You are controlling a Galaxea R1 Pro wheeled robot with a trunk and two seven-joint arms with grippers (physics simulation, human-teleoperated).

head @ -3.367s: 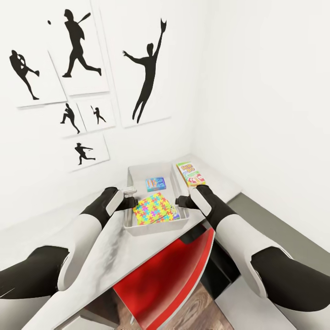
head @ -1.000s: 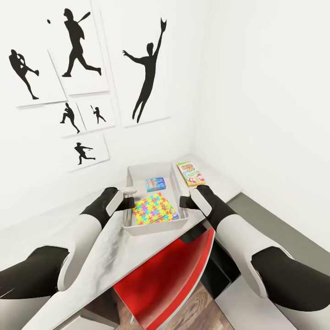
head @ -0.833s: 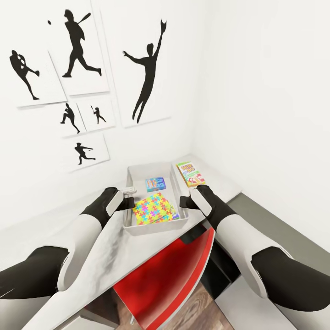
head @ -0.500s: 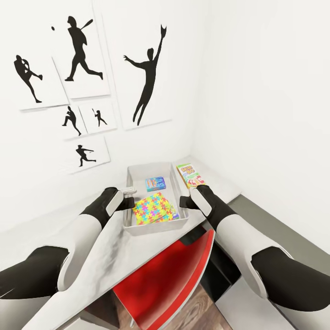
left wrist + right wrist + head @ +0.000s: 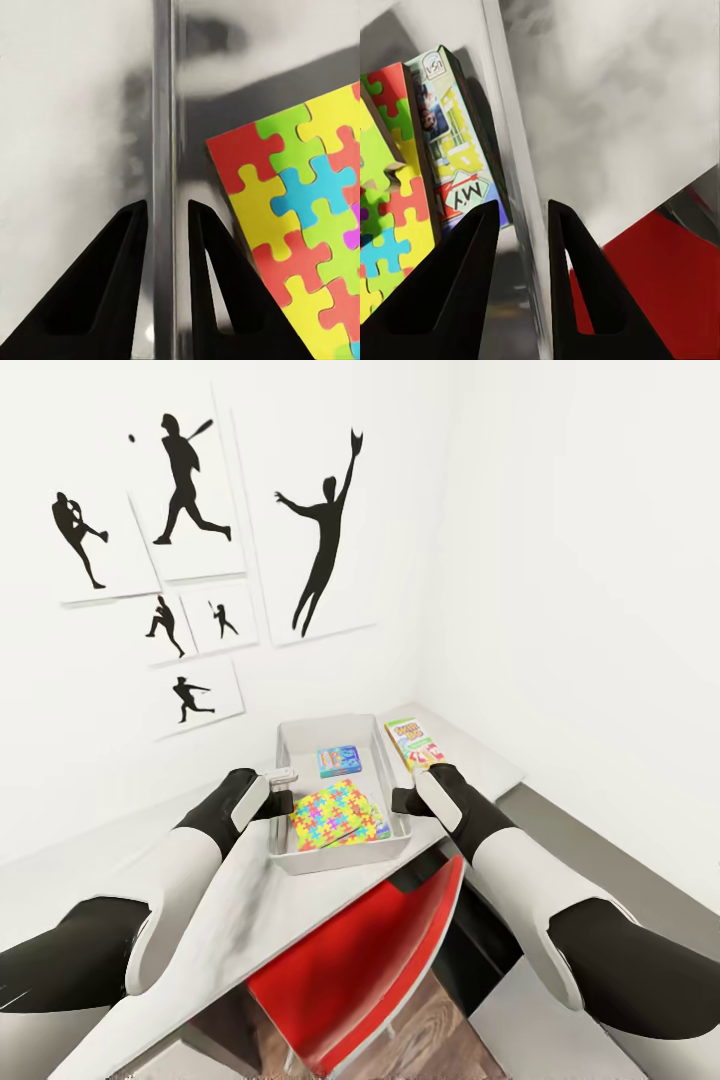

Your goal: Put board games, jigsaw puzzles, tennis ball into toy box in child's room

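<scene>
A: Where does the toy box (image 5: 330, 735) stand, and what does it hold?

B: It stands on the white table (image 5: 240, 905) near the room corner. Inside lie two jigsaw puzzles (image 5: 338, 815) at the near end and a blue board game (image 5: 339, 761) at the far end. In the right wrist view, a second printed game box (image 5: 457, 154) lies face up between the puzzles and the box wall. The orange-green board game (image 5: 414, 741) lies flat on the table just outside the box's right wall.

A: How is the left gripper (image 5: 283, 777) placed?

B: It sits at the box's left rim. In the left wrist view its two dark fingers (image 5: 105, 292) straddle the wall, one on each side, closed around the wall. One puzzle lies inside the box, just beside the inner finger.

A: And the right gripper (image 5: 398, 798)?

B: It sits at the right rim, opposite the left one. In the right wrist view its fingers (image 5: 465, 292) likewise straddle the wall, clamped on it. The second game box lies just inside that wall, close to the inner finger.

A: What lies below the table edge?

B: A red chair (image 5: 365, 960), under the near end of the box and between the two arms.
</scene>
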